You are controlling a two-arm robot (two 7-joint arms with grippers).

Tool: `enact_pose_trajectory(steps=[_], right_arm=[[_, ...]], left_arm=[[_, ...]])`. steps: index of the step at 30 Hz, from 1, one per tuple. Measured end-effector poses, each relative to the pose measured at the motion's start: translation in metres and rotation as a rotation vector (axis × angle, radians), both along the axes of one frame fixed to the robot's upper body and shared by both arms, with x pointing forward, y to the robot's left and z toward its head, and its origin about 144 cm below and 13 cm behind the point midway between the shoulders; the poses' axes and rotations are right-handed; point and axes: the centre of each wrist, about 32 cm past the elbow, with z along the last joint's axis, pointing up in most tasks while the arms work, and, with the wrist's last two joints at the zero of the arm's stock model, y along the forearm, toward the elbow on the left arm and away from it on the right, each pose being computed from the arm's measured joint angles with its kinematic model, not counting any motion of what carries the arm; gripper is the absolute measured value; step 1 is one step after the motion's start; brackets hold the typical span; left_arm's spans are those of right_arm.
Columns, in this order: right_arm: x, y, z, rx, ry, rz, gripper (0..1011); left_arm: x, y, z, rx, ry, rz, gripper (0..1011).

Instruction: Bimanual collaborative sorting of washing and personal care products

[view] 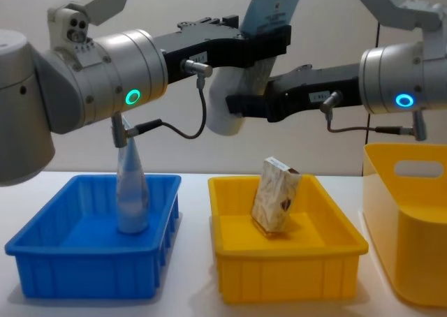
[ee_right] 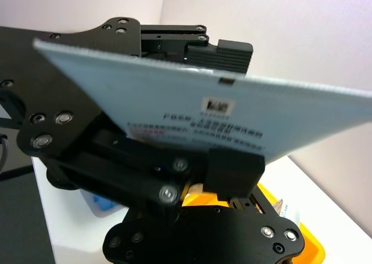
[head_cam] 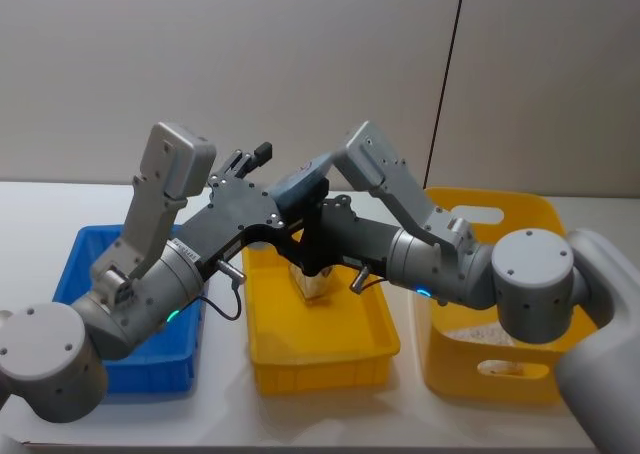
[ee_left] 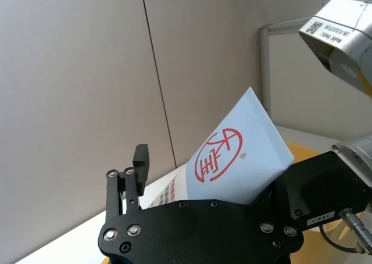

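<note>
Both arms meet high above the middle yellow bin. A pale tube hangs between them, crimped end up and cap down. The left claw is open at the tube's upper part; the right claw grips it lower down, near the cap. A second tube stands upright in the blue bin. A beige carton leans in the middle yellow bin.
</note>
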Motion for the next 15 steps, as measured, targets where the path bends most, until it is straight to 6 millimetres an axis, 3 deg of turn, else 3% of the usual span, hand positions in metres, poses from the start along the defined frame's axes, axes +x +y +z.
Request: enact_pose_trajectory(steps=[5,15], right_arm=[[-0.0016,0.0007,-0.0012,0.014,0.004,-0.022,266],[-0.0026,-0.0015,-0.0033,0.061,0.026,-0.102,173]], left_arm=[[0.0,0.0,0.0,0.0,0.0,0.0,1000],[0.0,0.0,0.0,0.0,0.0,0.0,1001]])
